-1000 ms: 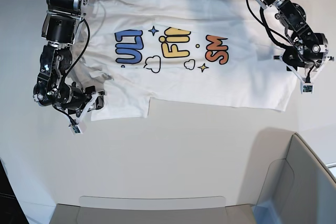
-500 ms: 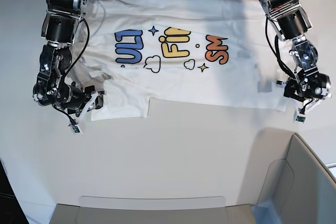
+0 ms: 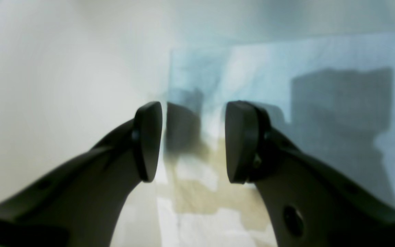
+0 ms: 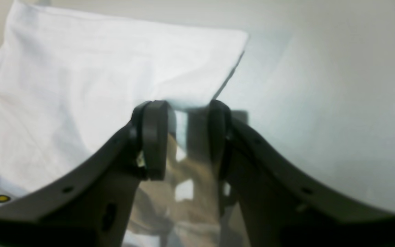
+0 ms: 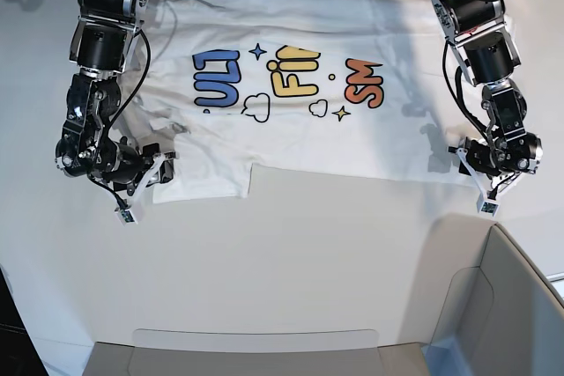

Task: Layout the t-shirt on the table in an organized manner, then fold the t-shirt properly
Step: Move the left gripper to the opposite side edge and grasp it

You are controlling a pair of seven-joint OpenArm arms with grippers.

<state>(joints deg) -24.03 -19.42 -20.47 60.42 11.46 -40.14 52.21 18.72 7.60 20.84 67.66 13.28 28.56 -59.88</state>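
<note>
The white t-shirt (image 5: 352, 129) lies spread flat across the far half of the table (image 5: 291, 253), its blue, yellow and orange letters facing up. My right gripper (image 5: 166, 167) stands open at the near left sleeve corner; in the right wrist view that gripper (image 4: 187, 140) holds nothing and the cloth (image 4: 115, 68) lies just ahead of its fingertips. My left gripper (image 5: 465, 158) is low at the shirt's near right corner. In the left wrist view it (image 3: 192, 140) is open and empty, with the blurred cloth edge (image 3: 286, 68) ahead and to the right.
A grey bin-like corner piece (image 5: 507, 305) stands at the near right, close below my left arm. A beige strip (image 5: 256, 345) runs along the table's near edge. Bare tabletop (image 4: 338, 85) lies beside the sleeve.
My left arm has swung from the shirt's right side down to its near right corner, and its jaws have spread wider. The right arm and the shirt have not moved.
</note>
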